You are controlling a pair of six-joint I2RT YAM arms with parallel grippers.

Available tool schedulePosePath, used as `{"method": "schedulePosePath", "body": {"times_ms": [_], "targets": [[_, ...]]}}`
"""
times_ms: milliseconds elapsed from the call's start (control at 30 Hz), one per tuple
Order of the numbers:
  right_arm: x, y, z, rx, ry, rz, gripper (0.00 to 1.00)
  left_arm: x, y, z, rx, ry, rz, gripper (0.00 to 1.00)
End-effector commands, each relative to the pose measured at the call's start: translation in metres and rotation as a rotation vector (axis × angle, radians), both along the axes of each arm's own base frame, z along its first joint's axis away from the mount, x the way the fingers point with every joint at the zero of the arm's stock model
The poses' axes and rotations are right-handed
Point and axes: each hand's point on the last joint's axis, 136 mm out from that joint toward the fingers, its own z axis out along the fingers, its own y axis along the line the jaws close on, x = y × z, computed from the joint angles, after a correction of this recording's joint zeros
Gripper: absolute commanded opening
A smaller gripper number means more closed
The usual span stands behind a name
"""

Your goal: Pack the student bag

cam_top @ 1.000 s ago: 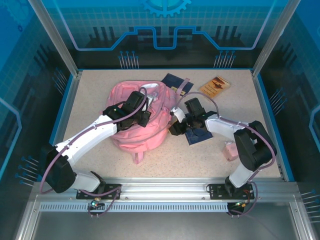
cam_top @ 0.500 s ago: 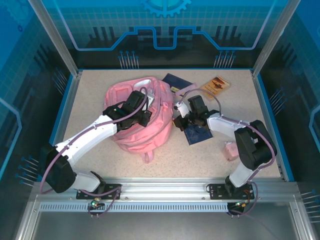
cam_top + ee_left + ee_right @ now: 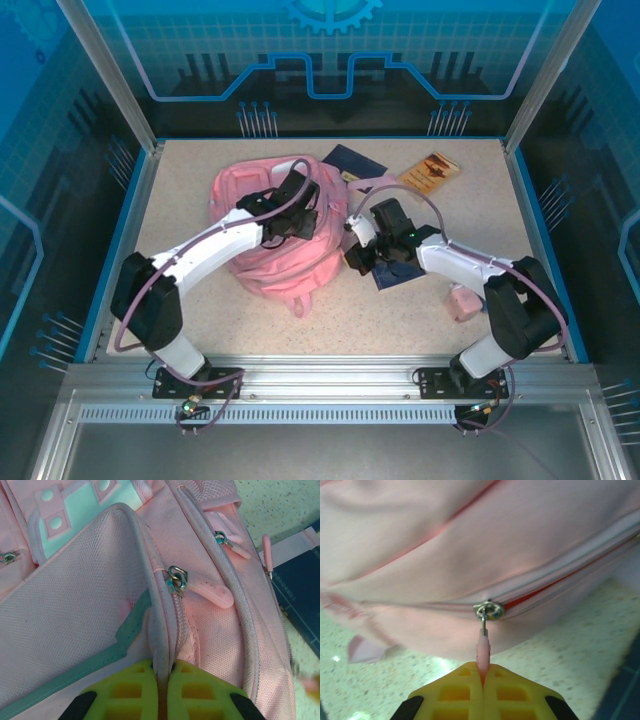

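Pink fabric takes up the left-centre of the table: the student bag (image 3: 285,268) lies flat on the speckled beige tabletop (image 3: 180,200), front pockets up, with a strap end poking toward the near edge. The L arm reaches across it from the near left corner, and the left gripper (image 3: 303,218) sits on the bag's upper right part. Wrist cam: its yellow-green fingers (image 3: 134,692) are pressed together on the grey piped rim (image 3: 145,545) of a pocket, pinching the fabric (no gap to speak of). Just past the pinch, a metal zip slider (image 3: 176,577) w/ a pink rubber tab (image 3: 216,592) lies on the bag. A mint patch (image 3: 85,510) shows at that view's upper left.

The right gripper (image 3: 352,258) is at the bag's right side, low by the tabletop. Its yellow jaws are clamped on the pink zip pull (image 3: 482,652), which hangs from a silver slider (image 3: 488,611) on the side zip. A red strip shows in the zip gap to the slider's right. One dark blue booklet (image 3: 402,272) lies under the R forearm, just beside the bag. A second blue booklet (image 3: 352,160) lies at the bag's far side. Further right, an orange-brown booklet (image 3: 431,170) lies apart near the far edge. A small pink item (image 3: 461,300) sits by the R elbow (can't tell what it is).
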Motion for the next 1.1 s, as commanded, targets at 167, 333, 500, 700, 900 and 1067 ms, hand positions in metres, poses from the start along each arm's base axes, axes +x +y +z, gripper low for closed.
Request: {"method": "schedulePosePath", "body": {"times_ms": [167, 333, 500, 700, 900, 1067], "targets": [[-0.061, 0.043, 0.008, 0.143, 0.107, 0.072, 0.02, 0.023, -0.020, 0.008, -0.116, -0.011, 0.114, 0.00], [-0.064, 0.062, 0.022, 0.268, 0.100, 0.033, 0.01, 0.022, -0.034, 0.010, -0.207, 0.024, 0.123, 0.00], [-0.046, 0.038, 0.029, 0.273, 0.081, -0.089, 0.00, 0.009, -0.025, 0.021, -0.247, 0.089, 0.100, 0.41], [-0.021, 0.007, 0.044, 0.304, 0.060, -0.168, 0.00, -0.025, -0.011, 0.021, -0.182, 0.120, -0.120, 0.61], [0.001, -0.010, 0.045, 0.295, 0.056, -0.214, 0.00, -0.049, -0.009, 0.005, -0.078, 0.161, -0.306, 0.60], [0.008, -0.015, 0.044, 0.295, 0.055, -0.215, 0.00, -0.050, -0.024, -0.016, 0.022, 0.157, -0.417, 0.58]]}}
